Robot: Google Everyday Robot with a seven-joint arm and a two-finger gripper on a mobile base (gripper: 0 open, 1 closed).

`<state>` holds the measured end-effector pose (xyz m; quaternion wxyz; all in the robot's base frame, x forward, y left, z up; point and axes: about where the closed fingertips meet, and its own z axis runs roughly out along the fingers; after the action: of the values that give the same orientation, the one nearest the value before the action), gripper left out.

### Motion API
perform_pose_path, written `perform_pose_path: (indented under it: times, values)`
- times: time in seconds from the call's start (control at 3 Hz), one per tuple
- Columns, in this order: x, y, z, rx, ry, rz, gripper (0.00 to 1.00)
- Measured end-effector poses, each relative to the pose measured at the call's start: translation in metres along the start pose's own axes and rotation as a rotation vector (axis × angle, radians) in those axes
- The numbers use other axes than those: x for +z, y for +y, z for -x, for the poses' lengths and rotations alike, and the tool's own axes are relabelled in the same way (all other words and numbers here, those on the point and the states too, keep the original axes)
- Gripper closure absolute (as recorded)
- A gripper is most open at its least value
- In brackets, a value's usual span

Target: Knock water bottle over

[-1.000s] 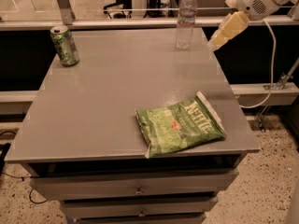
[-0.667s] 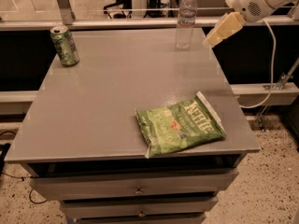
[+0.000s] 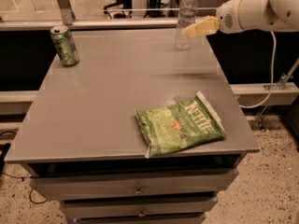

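The water bottle [image 3: 186, 18], slim and clear with a white cap, stands upright at the far right of the grey table [image 3: 112, 101]. My gripper [image 3: 194, 30], with pale yellow fingers, reaches in from the right at the end of the white arm [image 3: 252, 13]. Its tip is in front of the bottle, about mid-height. I cannot tell whether it touches the bottle.
A green soda can [image 3: 65, 45] stands upright at the far left of the table. A green chip bag [image 3: 180, 125] lies flat near the front right edge. Drawers [image 3: 138, 190] sit below the tabletop. A rail [image 3: 117, 13] and chair legs are behind the table.
My gripper has moved left and slightly down, from clear of the bottle to in front of it. The bottle still stands upright.
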<state>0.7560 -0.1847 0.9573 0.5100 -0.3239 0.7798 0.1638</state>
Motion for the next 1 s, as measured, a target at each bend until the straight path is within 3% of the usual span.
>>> perform_pose_path:
  times: [0.33,0.67,1.0]
  values:
    - [0.044,-0.019,0.031,0.005,-0.152,-0.031,0.00]
    - [0.075,-0.036,0.041,-0.028,-0.187,-0.059,0.00]
    - [0.092,-0.044,0.036,-0.032,-0.170,-0.068,0.00]
